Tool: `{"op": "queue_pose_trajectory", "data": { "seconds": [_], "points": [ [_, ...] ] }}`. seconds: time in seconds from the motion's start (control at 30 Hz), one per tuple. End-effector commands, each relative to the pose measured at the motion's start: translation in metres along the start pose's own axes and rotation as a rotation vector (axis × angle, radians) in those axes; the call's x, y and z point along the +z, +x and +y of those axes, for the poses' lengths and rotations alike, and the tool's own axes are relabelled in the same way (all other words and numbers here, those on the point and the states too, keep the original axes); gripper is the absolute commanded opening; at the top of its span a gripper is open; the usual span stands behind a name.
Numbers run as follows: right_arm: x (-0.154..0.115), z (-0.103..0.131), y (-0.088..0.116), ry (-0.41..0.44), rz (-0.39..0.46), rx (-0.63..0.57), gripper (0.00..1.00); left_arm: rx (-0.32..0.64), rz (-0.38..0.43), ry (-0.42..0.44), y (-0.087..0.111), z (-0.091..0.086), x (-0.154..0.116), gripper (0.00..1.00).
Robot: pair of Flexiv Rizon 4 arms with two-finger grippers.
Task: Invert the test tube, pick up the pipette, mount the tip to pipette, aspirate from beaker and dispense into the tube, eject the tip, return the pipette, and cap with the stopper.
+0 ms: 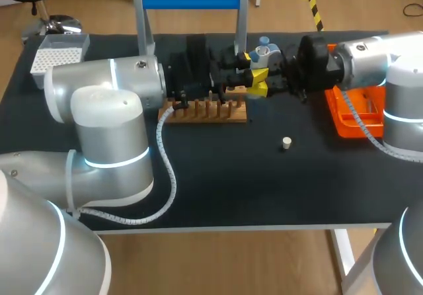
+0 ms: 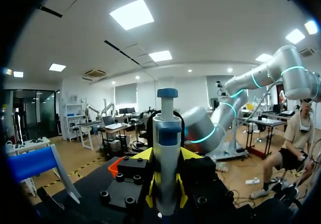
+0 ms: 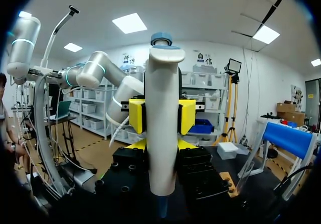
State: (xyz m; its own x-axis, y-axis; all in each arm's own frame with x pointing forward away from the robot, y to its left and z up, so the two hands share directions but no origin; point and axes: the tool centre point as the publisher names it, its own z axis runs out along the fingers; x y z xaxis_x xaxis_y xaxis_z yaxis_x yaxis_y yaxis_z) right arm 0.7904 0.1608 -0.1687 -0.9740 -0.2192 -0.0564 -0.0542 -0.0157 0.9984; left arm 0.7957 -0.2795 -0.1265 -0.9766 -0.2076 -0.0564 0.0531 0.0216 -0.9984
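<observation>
Near the rack's (image 1: 205,115) far edge, left claw (image 2: 165,186) and right claw (image 3: 161,144) clamp the pipette (image 1: 266,51).

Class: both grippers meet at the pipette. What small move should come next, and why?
Probably open one set of jaws before either arm travels. The left gripper and right gripper both look closed on the upright pipette, so pulling apart while both hold it could wrench it.

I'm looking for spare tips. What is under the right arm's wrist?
An orange tray on the table. The right arm covers its far part, so its contents cannot be seen.
</observation>
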Motion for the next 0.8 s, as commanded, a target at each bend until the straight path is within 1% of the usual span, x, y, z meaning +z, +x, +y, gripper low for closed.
{"op": "queue_pose_trajectory", "data": {
  "seconds": [0.03,0.07,0.27,0.43,0.63,0.8],
  "points": [
    [0.0,0.0,-0.001,0.008,0.003,0.004,0.73,0.001,-0.003,0.005,0.002,0.001,0.002,0.0],
    [-0.001,-0.001,-0.001,0.01,0.002,0.005,1.0,0.001,-0.003,0.005,0.002,0.001,0.002,0.0],
    [-0.015,0.0,0.002,0.004,0.003,0.015,1.0,0.001,-0.003,0.005,0.002,0.001,0.002,0.0],
    [-0.039,0.0,0.006,0.002,0.001,0.019,1.0,0.001,-0.003,0.005,0.002,0.001,0.002,0.0],
    [-0.076,0.0,0.004,0.007,-0.048,0.021,1.0,0.001,-0.003,0.005,0.002,0.001,0.002,0.0],
    [-0.104,-0.008,-0.005,0.036,-0.102,0.029,1.0,0.001,-0.003,0.005,0.002,0.001,0.002,0.0]
  ]
}}
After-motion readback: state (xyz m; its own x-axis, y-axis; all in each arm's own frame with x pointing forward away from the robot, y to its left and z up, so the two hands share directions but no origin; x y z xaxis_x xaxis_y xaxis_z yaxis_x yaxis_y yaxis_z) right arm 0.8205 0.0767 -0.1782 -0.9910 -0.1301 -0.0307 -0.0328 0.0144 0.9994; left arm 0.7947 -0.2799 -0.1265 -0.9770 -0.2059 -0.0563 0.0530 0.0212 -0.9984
